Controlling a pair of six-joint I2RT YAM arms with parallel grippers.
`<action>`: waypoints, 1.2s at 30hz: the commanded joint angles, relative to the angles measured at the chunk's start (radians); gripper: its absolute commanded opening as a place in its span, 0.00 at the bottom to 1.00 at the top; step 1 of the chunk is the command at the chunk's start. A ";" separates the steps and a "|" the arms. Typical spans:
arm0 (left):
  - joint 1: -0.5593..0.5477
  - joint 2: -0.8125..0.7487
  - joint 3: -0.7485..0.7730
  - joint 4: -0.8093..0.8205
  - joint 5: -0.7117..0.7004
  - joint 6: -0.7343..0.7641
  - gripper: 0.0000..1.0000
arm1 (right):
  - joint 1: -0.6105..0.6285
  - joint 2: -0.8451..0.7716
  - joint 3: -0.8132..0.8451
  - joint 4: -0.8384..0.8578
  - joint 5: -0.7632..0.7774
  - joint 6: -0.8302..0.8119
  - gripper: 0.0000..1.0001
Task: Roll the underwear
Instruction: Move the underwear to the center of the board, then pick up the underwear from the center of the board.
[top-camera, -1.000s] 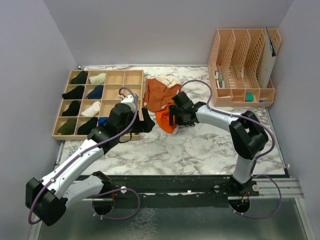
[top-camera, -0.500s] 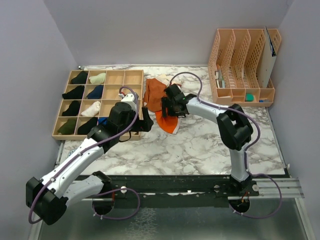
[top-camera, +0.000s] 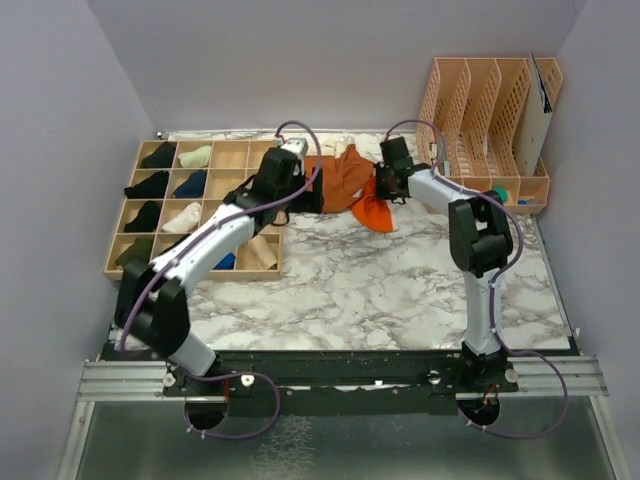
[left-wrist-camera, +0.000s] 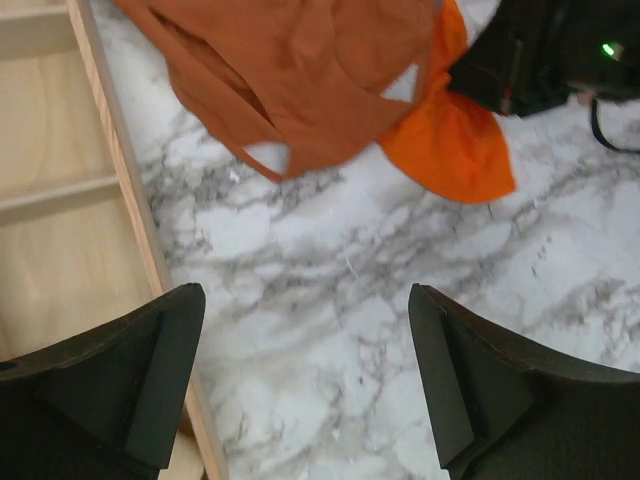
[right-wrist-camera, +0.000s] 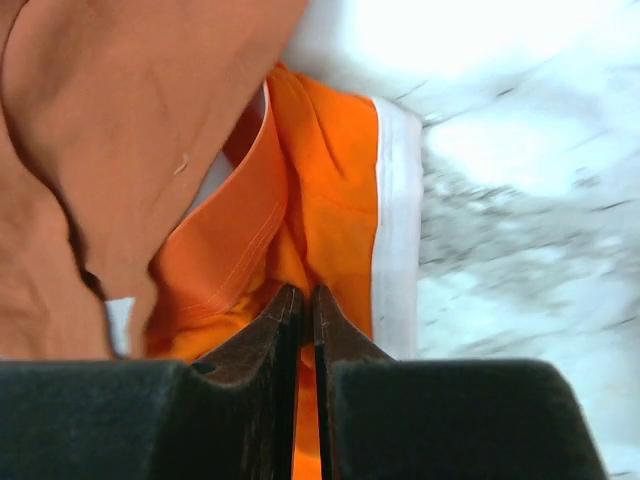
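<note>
From the top view, my right gripper (top-camera: 385, 186) sits at the back centre, clamped on the orange brief (top-camera: 376, 212). That brief overlaps the rust-brown brief (top-camera: 345, 176) on its left. The left gripper (top-camera: 306, 198) hovers at the brown one's left edge. Because the two overlap, I judge that a pull could drag both along together.

In the left wrist view, the fingers (left-wrist-camera: 150, 370) stand wide apart over bare marble. Both briefs lie across the upper frame, and the divider tray (left-wrist-camera: 120, 180) runs down the left. A low sweep could catch its rim.

In the right wrist view, the fingers (right-wrist-camera: 250, 350) are nearly together on a thin orange fold, with the waistband (right-wrist-camera: 395, 220) at right. So slight a bite may slip.

The marble table (top-camera: 380, 290) is flat and veined, with a file rack (top-camera: 485, 120) at upper right. Plain greyish walls (top-camera: 300, 60) close it in.
</note>
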 joint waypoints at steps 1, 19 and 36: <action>0.023 0.291 0.241 0.018 0.059 0.043 0.89 | -0.048 -0.036 -0.035 0.083 -0.169 -0.139 0.14; 0.030 0.995 0.952 -0.235 -0.007 0.068 0.70 | -0.104 0.035 0.080 0.021 -0.278 -0.163 0.17; 0.138 0.992 1.066 -0.220 0.194 0.078 0.00 | -0.112 0.177 0.301 -0.176 -0.162 -0.058 0.18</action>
